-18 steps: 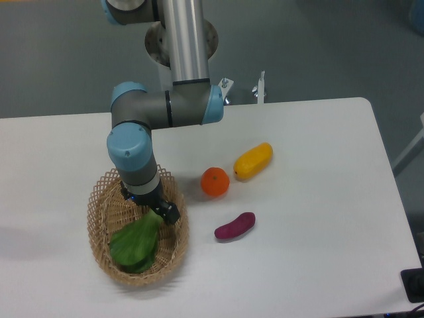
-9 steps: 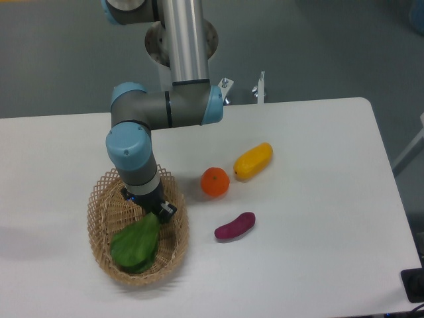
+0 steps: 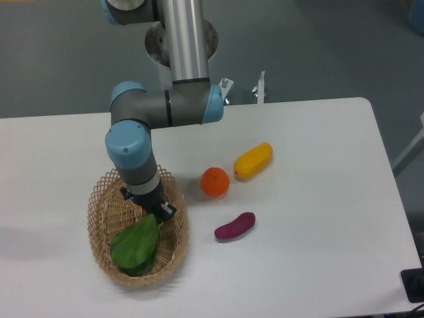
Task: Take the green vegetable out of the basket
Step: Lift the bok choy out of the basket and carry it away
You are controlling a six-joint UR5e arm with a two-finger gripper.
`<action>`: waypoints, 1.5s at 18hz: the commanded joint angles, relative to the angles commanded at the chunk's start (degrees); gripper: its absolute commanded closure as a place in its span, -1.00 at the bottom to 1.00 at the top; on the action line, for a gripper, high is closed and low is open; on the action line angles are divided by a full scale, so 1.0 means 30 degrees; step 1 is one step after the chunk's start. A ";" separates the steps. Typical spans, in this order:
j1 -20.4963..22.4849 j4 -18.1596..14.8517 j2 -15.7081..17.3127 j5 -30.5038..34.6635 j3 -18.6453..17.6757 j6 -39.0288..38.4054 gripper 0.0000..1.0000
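Observation:
The green vegetable (image 3: 136, 245) lies in the light tan wicker basket (image 3: 99, 228) at the table's front left. Its broad leaves point toward the front rim and its stalk end points up-right. My gripper (image 3: 156, 213) reaches down into the basket from the blue-and-grey wrist and sits right on the stalk end, which is hidden between the fingers. A dark fingertip (image 3: 165, 210) shows beside the stalk. The jaws look closed on the stalk. The leaves still rest on the basket floor.
An orange fruit (image 3: 215, 181) sits right of the basket. A yellow oblong piece (image 3: 253, 160) lies behind it, and a purple eggplant-shaped piece (image 3: 234, 226) lies in front. The table's front edge runs close below the basket.
The gripper has barely moved at the stalk. The pale stalk end that showed a second ago is now covered. The leaves have barely moved.

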 joint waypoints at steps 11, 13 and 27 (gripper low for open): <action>0.1842 -0.0409 0.1904 -0.1609 0.1551 0.0967 0.33; 0.2807 -0.0410 0.2111 -0.2282 0.1961 0.1199 0.33; 1.0249 -0.2841 0.3254 -0.3721 0.2344 1.0745 0.32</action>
